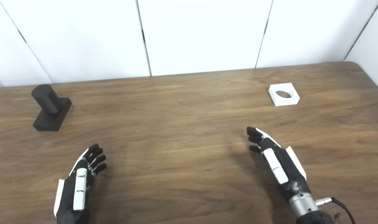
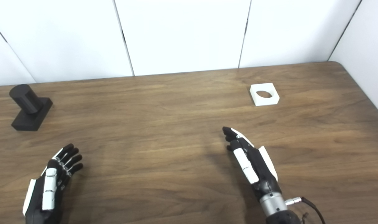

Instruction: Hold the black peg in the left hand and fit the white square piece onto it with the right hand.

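Note:
The black peg [image 1: 49,103], a short cylinder on a rectangular black base, stands at the far left of the wooden table [image 1: 182,130]. The white square piece [image 1: 283,94] with a round hole lies flat at the far right. My left hand [image 1: 80,179] hovers low near the front left, fingers extended and apart, holding nothing, well short of the peg. My right hand [image 1: 274,158] is at the front right, fingers stretched forward, holding nothing, a good distance short of the white piece.
White wall panels [image 1: 201,34] rise right behind the table's far edge. The table's rounded right corner [image 1: 360,63] is close to the white piece. A cable [image 1: 341,207] runs off my right wrist.

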